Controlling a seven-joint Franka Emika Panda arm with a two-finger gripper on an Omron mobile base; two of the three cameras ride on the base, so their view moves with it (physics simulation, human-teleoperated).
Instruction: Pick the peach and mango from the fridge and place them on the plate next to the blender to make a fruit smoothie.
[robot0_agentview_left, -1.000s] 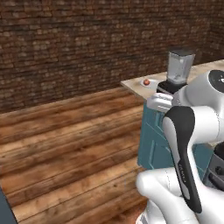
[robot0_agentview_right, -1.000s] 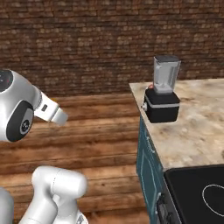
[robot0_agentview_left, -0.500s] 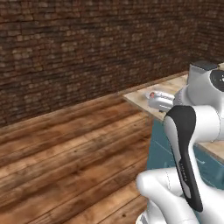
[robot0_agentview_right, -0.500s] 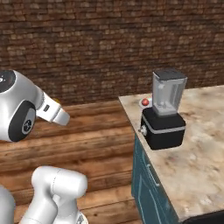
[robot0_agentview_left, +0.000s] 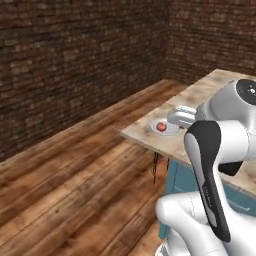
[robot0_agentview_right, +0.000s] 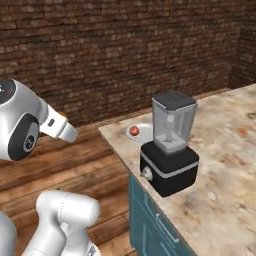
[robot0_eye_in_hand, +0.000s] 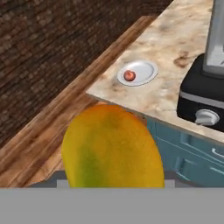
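Note:
The mango (robot0_eye_in_hand: 111, 151), yellow-orange with a green patch, looms large at the bottom of the hand view, held in my gripper; it hides the fingertips. The peach (robot0_eye_in_hand: 129, 75) is a small red fruit lying in the white plate (robot0_eye_in_hand: 147, 71) near the counter's corner. The same peach (robot0_agentview_right: 134, 130) and plate (robot0_agentview_right: 146, 134) sit just left of the blender (robot0_agentview_right: 170, 145), which has a black base and a grey jar. From the left base, the peach (robot0_agentview_left: 161, 126) and plate (robot0_agentview_left: 173, 131) lie beside my white arm. The mango is off the counter's edge, above the floor.
The beige stone counter (robot0_agentview_right: 225, 195) tops teal cabinets (robot0_eye_in_hand: 188, 153). Its corner and edge (robot0_agentview_left: 132, 137) face the wooden floor (robot0_agentview_left: 60, 190). Dark brick walls (robot0_agentview_right: 100, 50) close the back. My white arm (robot0_agentview_left: 215, 165) covers part of the counter.
The whole picture has shifted as the base swung toward the counter. The plate, peach and blender now stand nearer and larger. The mango stays in the gripper.

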